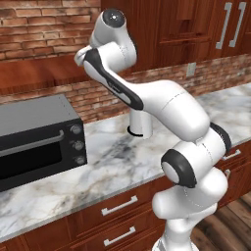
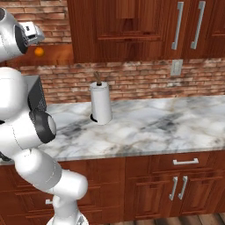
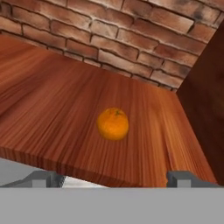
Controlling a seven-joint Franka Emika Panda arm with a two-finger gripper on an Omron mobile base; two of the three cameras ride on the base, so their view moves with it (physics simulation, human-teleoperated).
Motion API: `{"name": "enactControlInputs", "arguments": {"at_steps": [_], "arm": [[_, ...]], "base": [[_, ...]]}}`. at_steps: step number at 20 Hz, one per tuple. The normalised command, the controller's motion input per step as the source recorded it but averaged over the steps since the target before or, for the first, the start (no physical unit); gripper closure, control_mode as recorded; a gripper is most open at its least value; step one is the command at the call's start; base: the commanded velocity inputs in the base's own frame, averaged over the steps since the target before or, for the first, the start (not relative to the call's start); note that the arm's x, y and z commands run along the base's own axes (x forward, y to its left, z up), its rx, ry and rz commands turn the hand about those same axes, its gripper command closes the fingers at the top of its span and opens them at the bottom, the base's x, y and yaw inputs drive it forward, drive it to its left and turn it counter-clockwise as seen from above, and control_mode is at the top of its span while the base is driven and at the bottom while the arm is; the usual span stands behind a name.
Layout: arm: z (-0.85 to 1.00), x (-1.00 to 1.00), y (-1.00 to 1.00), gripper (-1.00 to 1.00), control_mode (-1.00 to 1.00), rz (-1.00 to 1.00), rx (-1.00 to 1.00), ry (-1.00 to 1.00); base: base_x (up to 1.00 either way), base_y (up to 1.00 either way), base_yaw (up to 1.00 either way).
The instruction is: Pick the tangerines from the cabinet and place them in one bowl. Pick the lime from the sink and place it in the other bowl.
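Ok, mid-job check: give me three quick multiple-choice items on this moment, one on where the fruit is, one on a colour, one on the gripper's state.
1. Where does the tangerine sit?
A. on the cabinet shelf
B. on the marble counter
C. between the gripper's fingers

2. What colour is the paper towel roll on the counter?
A. green
B. white
C. black

3. How is the gripper?
A. shut on the fruit
B. shut and empty
C. open, short of the fruit

Answers:
1 A: the hand view shows it resting on the wooden shelf by the brick back wall.
2 B: the right base view shows it white.
3 C: fingertips stand wide apart, fruit beyond them.
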Motion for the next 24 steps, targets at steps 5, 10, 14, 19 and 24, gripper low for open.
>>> {"name": "enactControlInputs", "arguments": {"at_steps": [5, 10, 14, 19, 24], "arm": [[-0.02, 0.0, 0.0, -1.0, -1.0, 0.0, 0.0, 0.0], [-0.25, 0.04, -0.01, -1.0, -1.0, 0.01, 0.03, -0.02], [-0.2, 0.1, 0.0, -1.0, -1.0, 0.0, 0.03, -0.05], [-0.23, 0.25, 0.0, -1.0, -1.0, 0.0, 0.05, -0.1], [-0.24, 0.32, 0.0, -1.0, -1.0, 0.0, 0.07, -0.1]], "base": [[0.0, 0.0, 0.0], [0.0, 0.0, 0.0], [0.0, 0.0, 0.0], [0.0, 0.0, 0.0], [0.0, 0.0, 0.0]]}}
